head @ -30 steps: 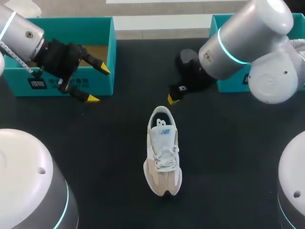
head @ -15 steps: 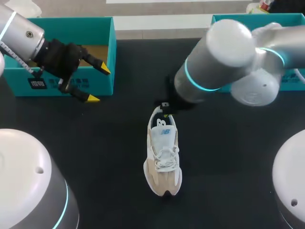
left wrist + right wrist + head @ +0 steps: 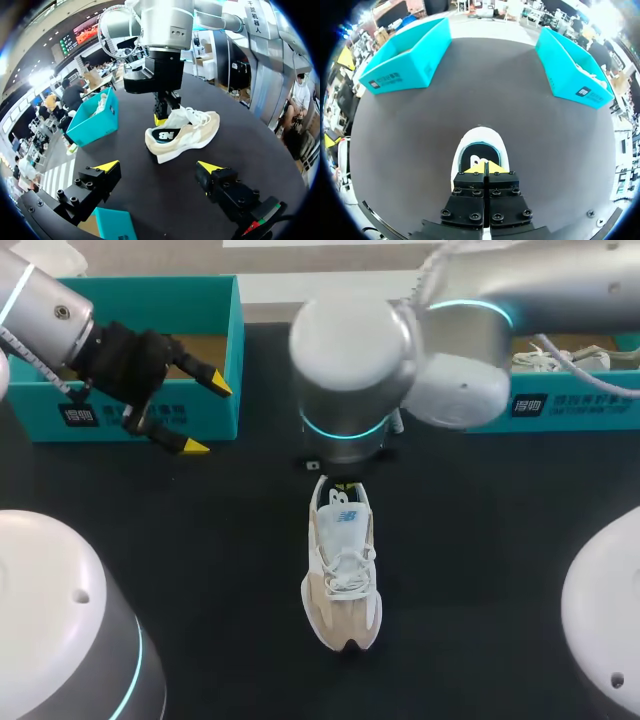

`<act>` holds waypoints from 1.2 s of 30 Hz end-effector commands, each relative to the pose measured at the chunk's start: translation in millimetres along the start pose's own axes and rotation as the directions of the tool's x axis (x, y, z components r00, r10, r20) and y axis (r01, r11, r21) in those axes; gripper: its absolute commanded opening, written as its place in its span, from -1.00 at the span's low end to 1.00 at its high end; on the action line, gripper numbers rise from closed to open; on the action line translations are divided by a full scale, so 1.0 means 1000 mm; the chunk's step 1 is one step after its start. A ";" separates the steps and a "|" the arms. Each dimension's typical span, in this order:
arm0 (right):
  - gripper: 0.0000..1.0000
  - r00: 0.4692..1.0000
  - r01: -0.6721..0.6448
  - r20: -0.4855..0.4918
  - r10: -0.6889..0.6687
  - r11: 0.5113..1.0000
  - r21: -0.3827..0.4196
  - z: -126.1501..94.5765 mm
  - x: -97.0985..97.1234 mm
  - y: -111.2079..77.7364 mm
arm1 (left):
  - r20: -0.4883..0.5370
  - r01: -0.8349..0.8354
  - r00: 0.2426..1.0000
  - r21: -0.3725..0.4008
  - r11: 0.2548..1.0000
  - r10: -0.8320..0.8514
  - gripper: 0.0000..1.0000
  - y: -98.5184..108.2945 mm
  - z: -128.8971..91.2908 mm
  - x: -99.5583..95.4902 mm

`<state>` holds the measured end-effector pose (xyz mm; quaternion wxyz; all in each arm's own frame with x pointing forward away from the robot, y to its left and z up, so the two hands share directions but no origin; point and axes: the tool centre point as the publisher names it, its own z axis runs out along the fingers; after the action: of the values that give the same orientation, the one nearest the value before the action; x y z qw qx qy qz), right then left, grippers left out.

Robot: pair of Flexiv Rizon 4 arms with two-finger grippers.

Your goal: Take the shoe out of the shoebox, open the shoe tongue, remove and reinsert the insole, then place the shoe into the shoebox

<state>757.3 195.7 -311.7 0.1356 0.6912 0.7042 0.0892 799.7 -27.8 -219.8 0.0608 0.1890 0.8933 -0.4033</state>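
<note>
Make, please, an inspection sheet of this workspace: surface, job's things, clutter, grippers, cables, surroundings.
surface: black table, a shoe and two boxes on it
job's things: shoe on its sole mid-table, outside both boxes, dark insole showing; left shoebox open; right shoebox holds a pale shoe
clutter: nothing seen
grippers: left gripper open, at the left shoebox's front wall; right gripper shut, tips over the shoe's heel opening
cables: pale cable along the left arm's wrist
surroundings: busy hall with people, desks and screens
</note>
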 end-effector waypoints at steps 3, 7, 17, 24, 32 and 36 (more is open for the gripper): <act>-1.00 0.997 -0.023 0.068 0.021 0.999 0.033 0.006 0.009 0.001 | -0.002 -0.001 1.000 -0.002 1.000 0.001 1.00 0.000 0.000 0.001; -1.00 0.999 -0.025 0.043 0.024 0.999 0.024 0.004 0.011 0.001 | -0.002 -0.001 1.000 -0.002 1.000 0.001 1.00 0.000 0.000 0.001; -1.00 1.000 -0.015 0.019 0.014 0.997 0.075 0.012 0.016 -0.011 | -0.002 -0.001 1.000 -0.002 1.000 0.001 1.00 0.000 0.000 0.001; -1.00 1.000 -0.016 0.003 0.015 0.990 0.138 0.024 0.018 -0.031 | -0.002 -0.001 1.000 -0.002 1.000 0.001 1.00 0.000 0.000 0.001; -1.00 1.000 -0.014 0.005 0.013 0.981 0.195 0.043 0.016 -0.046 | -0.002 -0.001 1.000 -0.002 1.000 0.001 1.00 0.000 0.000 0.001; -1.00 1.000 -0.005 0.003 0.005 0.977 0.214 0.053 0.016 -0.050 | -0.002 -0.001 1.000 -0.002 1.000 0.001 1.00 0.000 0.000 0.001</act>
<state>723.9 204.4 -367.4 0.0667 0.7039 0.7070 0.0133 799.4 -27.6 -219.9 0.0612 0.1890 0.8932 -0.4035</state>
